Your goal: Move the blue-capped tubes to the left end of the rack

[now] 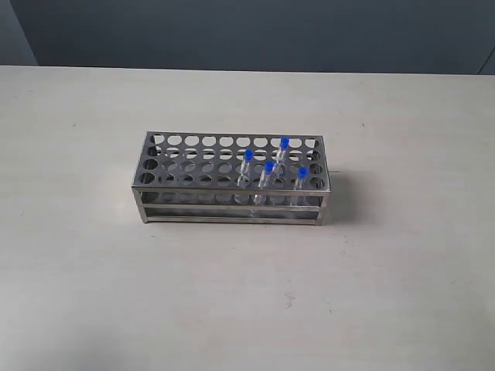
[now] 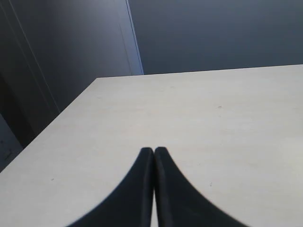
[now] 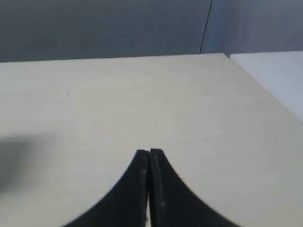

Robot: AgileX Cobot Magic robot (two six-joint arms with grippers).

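The silver metal rack (image 1: 193,166) stands in the middle of the table in the exterior view. Several clear blue-capped tubes stand upright in holes at its right end: one (image 1: 284,147) at the back, one (image 1: 248,160) just right of centre, one (image 1: 268,171) in front, one (image 1: 302,176) nearest the right end. Neither arm shows in the exterior view. My left gripper (image 2: 154,150) is shut on nothing over bare table. My right gripper (image 3: 149,152) is likewise shut on nothing. Rack and tubes are out of both wrist views.
The pale table (image 1: 93,294) ends at a dark wall at the back. The left wrist view shows the table's far corner (image 2: 97,80); the right wrist view shows its far edge and a corner (image 3: 225,55), with a soft shadow (image 3: 19,151) on the tabletop.
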